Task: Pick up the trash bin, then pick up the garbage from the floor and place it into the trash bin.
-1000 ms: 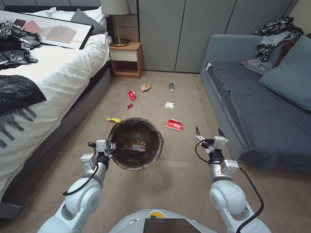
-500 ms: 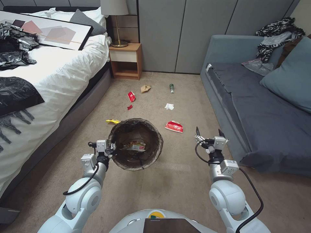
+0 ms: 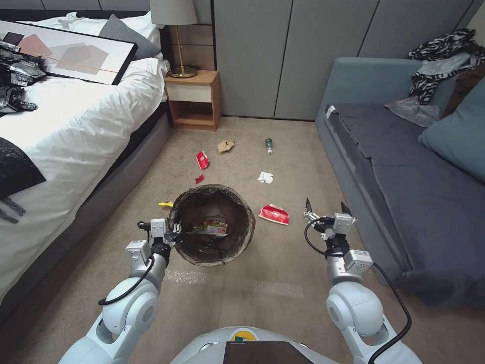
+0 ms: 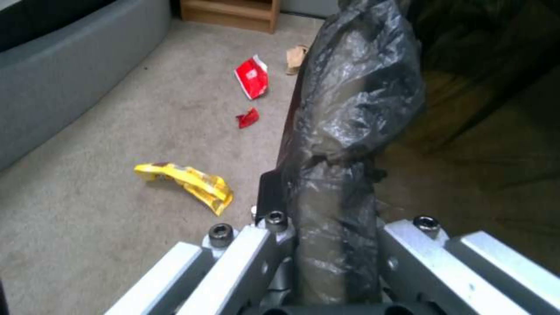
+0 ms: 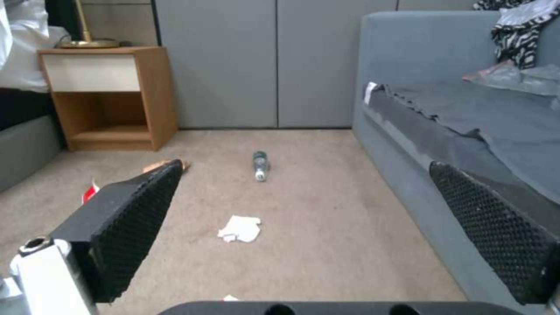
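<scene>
A strip of open carpet [image 3: 298, 151] runs forward between the bed [image 3: 86, 131] on the left and the sofa [image 3: 404, 172] on the right, ending at the nightstand [image 3: 194, 101] and wall panels. The bin [image 3: 212, 225], clamped at its rim by the left gripper [image 3: 174, 233], blocks the near middle. The right gripper [image 3: 326, 208], jaws apart, has bare floor ahead, the sofa edge close on its right.
</scene>
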